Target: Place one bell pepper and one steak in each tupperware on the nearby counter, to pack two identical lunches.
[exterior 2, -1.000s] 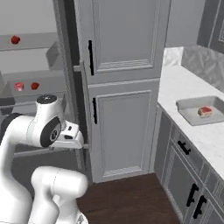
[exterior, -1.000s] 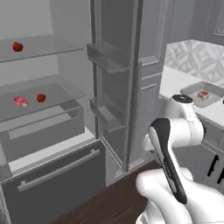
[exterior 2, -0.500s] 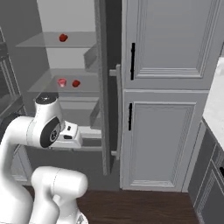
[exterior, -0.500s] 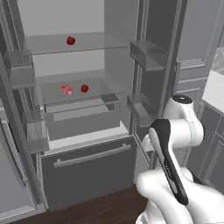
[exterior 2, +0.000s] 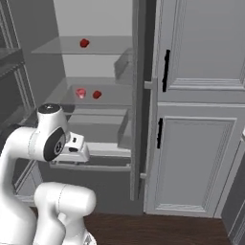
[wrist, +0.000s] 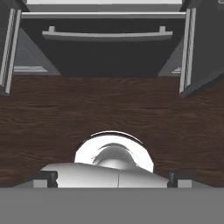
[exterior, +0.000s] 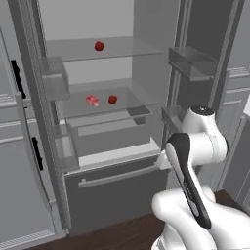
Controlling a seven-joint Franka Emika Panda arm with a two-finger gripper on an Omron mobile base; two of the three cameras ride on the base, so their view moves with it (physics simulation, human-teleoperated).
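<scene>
The open fridge (exterior: 44,122) fills the scene, freezer drawer (wrist: 105,39) below. On its upper glass shelf (exterior: 127,49) sits one red bell pepper (exterior: 99,46); on the middle shelf (exterior: 132,100) a pink steak (exterior: 92,100) lies just beside another pepper (exterior: 113,99). The gripper (wrist: 112,177) points down at the dark wood floor (wrist: 52,113) — fingers spread wide, empty.

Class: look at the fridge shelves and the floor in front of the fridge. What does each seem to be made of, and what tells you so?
Shelves: probably glass or clear plastic, since they look thin, pale and see-through. Floor: dark wood, matte, shown by its long streaky grain, though it could be a wood-look laminate.
</scene>
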